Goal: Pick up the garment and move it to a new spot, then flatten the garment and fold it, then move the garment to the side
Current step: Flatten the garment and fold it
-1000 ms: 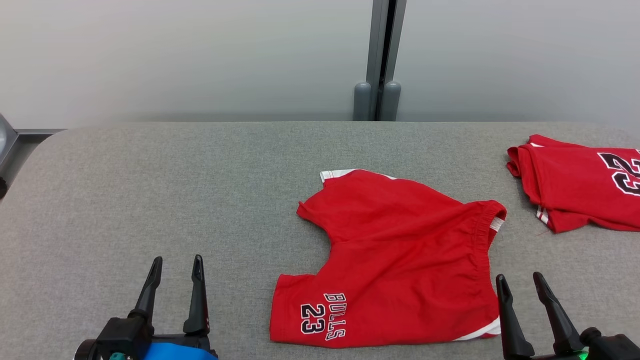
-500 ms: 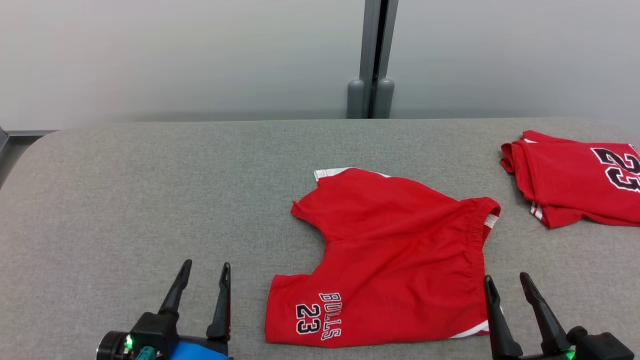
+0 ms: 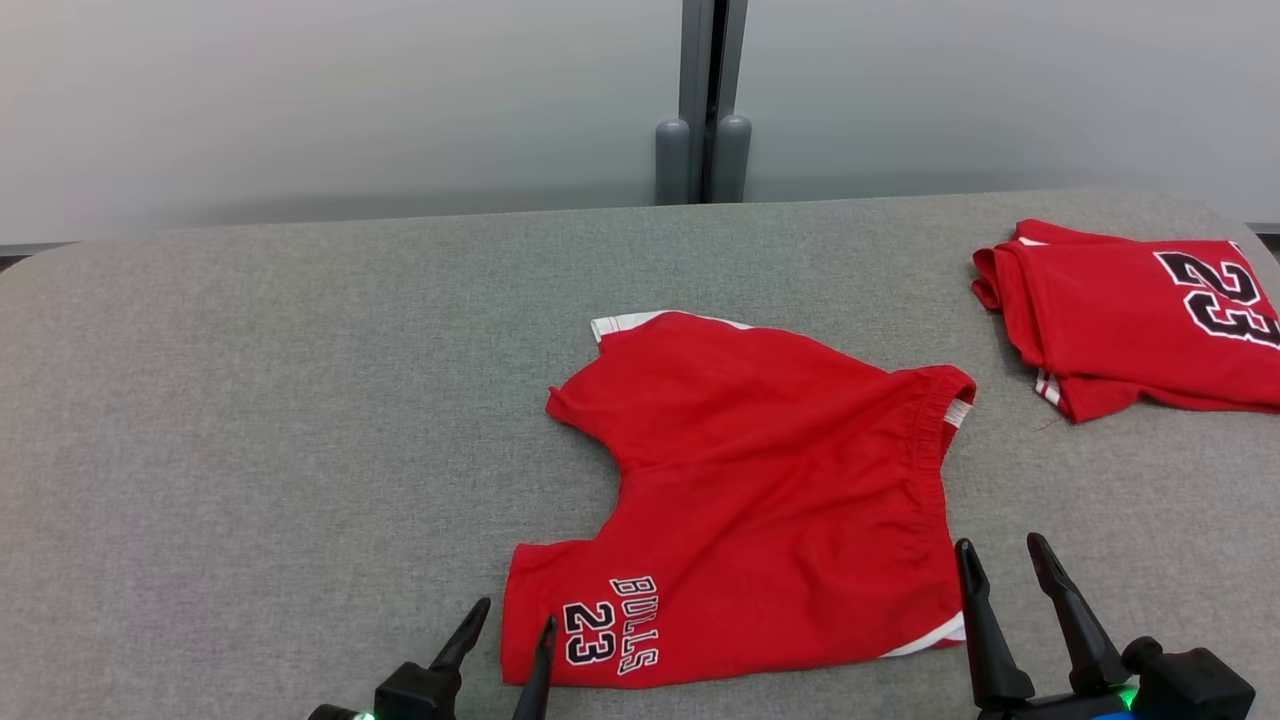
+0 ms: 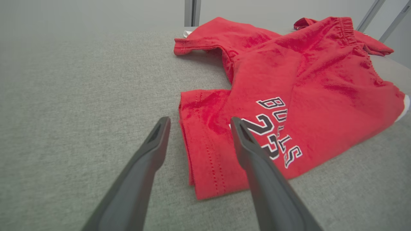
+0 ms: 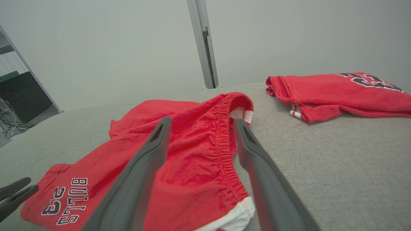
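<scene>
**Operator:** Which way does the garment lie from my jaws?

**Spotter:** Your red shorts (image 3: 760, 500) lie at the centre and lower centre of the head frame on the grey table (image 3: 250, 400). Their waist-to-leg axis runs right to left across the frame. Your left gripper (image 3: 516, 612), at the bottom just left of centre, stands spread and empty. In the left wrist view the near leg hem (image 4: 199, 154) lies between its fingers. I cannot tell whether a tip touches the cloth. Your right gripper (image 3: 999, 543), at the lower right, is also spread and empty, just beside the waistband (image 3: 935, 470).

**Operator:** Which arm is nearer?

**Spotter:** Neither by much, I judge. Each faces its own end, so you can likely take both near corners together.

**Operator:** What will I be pinching?

**Spotter:** A thin, soft knit, lightly rumpled. The hem is a flat stitched edge, and the waistband is puckered elastic, thicker than the hem. A second red garment (image 3: 1130, 320) lies folded at the upper right, well apart.
</scene>
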{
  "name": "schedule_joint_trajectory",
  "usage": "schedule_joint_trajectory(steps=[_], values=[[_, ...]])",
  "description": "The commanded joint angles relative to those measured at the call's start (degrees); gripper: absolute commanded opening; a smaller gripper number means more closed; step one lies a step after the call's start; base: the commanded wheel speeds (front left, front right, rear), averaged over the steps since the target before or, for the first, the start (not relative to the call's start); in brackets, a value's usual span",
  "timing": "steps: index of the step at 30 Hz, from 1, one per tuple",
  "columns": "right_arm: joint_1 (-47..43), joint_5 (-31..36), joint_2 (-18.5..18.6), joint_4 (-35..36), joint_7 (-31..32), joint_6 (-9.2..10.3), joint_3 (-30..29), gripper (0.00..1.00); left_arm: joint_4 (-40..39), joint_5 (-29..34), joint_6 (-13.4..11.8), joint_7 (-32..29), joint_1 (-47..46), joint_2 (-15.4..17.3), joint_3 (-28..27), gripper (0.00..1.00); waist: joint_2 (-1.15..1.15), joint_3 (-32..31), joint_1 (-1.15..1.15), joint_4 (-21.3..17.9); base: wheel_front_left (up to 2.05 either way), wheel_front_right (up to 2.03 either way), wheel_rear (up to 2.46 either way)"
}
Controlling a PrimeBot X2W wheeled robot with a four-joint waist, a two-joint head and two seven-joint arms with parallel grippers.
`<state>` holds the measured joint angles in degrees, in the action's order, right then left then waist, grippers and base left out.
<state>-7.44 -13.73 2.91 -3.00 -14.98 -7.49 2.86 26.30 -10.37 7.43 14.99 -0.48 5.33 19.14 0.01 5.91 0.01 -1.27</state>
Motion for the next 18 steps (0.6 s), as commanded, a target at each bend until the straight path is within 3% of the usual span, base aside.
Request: schedule_joint_trajectory(steps=[1, 16, 17, 18], values=[[0.6, -0.5, 0.0, -0.2, -0.3, -0.02, -0.1, 1.00, 0.5, -0.4, 0.0, 0.3, -1.2, 0.3, 0.5, 1.00, -0.01, 0.1, -0.01, -0.1, 0.00, 0.00, 0.00], [1.9, -1.0, 0.0, -0.4, -0.3, -0.02, 0.5, 1.00, 5.7, -3.3, 0.1, 0.3, -3.8, 0.0, 4.3, 1.00, -0.01, 1.6, -0.01, -1.8, 0.00, 0.00, 0.00], [1.8, -1.1, 0.0, -0.4, -0.3, -0.02, 0.4, 1.00, 6.0, -3.5, 0.1, 0.3, -4.0, -0.2, 4.7, 0.94, -0.01, 1.6, -0.01, -1.8, 0.00, 0.00, 0.00], [1.8, -1.1, 0.0, -0.4, -0.3, -0.02, 0.3, 1.00, 6.3, -3.8, 0.1, 0.3, -4.2, -0.3, 5.0, 0.29, -0.01, 1.6, -0.01, -1.8, 0.00, 0.00, 0.00]])
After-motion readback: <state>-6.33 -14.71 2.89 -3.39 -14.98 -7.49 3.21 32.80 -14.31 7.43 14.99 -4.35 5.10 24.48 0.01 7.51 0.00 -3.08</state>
